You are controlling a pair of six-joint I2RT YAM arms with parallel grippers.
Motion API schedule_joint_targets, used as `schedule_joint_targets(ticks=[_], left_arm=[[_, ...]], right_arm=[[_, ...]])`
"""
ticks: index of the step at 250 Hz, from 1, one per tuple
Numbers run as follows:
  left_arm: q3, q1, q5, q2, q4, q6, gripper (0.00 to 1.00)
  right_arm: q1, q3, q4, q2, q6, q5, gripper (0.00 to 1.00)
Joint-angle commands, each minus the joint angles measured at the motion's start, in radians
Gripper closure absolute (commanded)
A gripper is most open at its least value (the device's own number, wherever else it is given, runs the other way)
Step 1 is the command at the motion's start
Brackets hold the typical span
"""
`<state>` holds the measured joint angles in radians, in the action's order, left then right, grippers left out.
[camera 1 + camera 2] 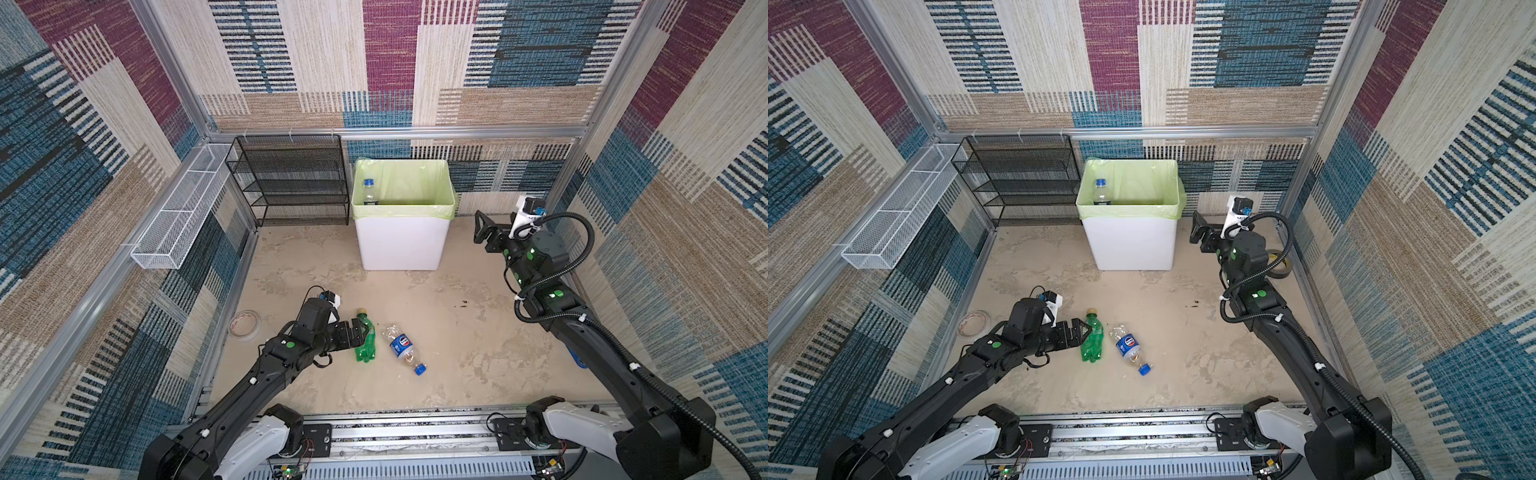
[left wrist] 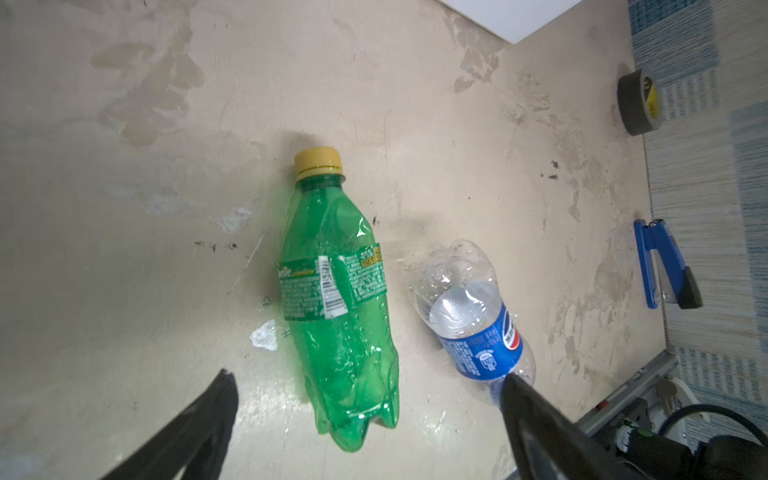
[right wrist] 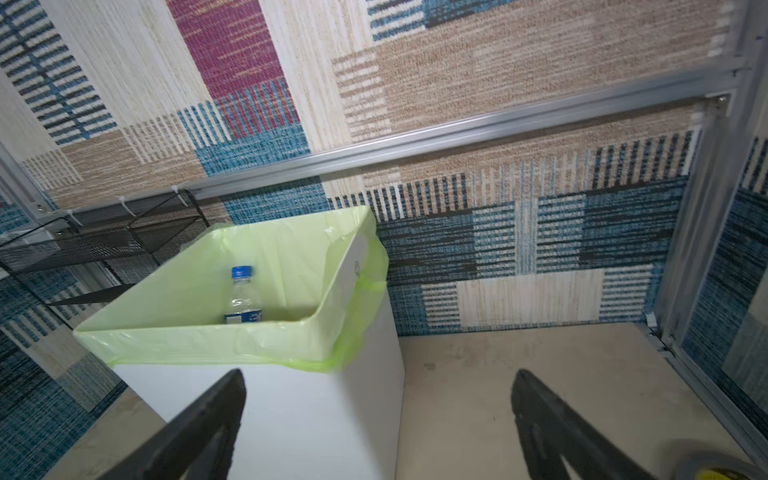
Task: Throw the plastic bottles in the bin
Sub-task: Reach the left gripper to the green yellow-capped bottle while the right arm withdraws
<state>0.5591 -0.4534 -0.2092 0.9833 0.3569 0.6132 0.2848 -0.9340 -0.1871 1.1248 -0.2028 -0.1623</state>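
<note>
A crushed green bottle (image 1: pixel 364 338) (image 2: pixel 336 299) with a yellow cap lies on the floor. My left gripper (image 1: pixel 360 332) (image 2: pixel 368 377) hangs open over its lower half, one finger on each side, not touching it. Just right of it lies a clear bottle (image 1: pixel 404 349) (image 2: pixel 473 320) with a blue label and blue cap. The white bin (image 1: pixel 401 241) (image 3: pixel 291 415), lined with a pale green bag, stands at the back. A blue-capped bottle (image 1: pixel 369 192) (image 3: pixel 243 297) stands upright inside it. My right gripper (image 1: pixel 480 226) (image 3: pixel 379 376) is open and empty, raised beside the bin's right wall.
A black mesh rack (image 1: pixel 291 178) and a white wire basket (image 1: pixel 183 208) line the back left. A pale tape roll (image 1: pixel 245 325) lies by the left wall. A grey tape roll (image 1: pixel 1278 264) and a blue tool (image 2: pixel 665 266) lie by the right wall.
</note>
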Motion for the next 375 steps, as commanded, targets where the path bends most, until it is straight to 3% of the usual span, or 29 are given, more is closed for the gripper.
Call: schedule_joint_targets(ticks=[1, 67, 151, 198, 281, 375], left_arm=[[-0.017, -0.014, 0.035, 0.06, -0.061, 0.042, 0.01], [0.053, -0.014, 0.024, 0.29, -0.103, -0.021, 0.05], [0.12, -0.017, 0.058, 0.411, -0.091, -0.069, 0.08], [0.155, -0.014, 0.126, 0.417, -0.051, -0.122, 0.1], [0.166, 0.036, 0.147, 0.447, 0.013, -0.186, 0.13], [0.158, 0.136, 0.16, 0.48, -0.059, -0.142, 0.14]], right_arm=[[-0.027, 0.073, -0.011, -0.036, -0.061, -0.036, 0.0], [-0.067, 0.165, -0.011, -0.069, -0.102, -0.008, 0.01], [-0.081, 0.241, -0.035, -0.117, -0.118, -0.029, 0.01], [-0.089, 0.249, -0.04, -0.12, -0.116, -0.03, 0.0], [-0.097, 0.286, -0.054, -0.144, -0.128, -0.032, 0.0], [-0.105, 0.323, -0.075, -0.17, -0.136, -0.038, 0.0]])
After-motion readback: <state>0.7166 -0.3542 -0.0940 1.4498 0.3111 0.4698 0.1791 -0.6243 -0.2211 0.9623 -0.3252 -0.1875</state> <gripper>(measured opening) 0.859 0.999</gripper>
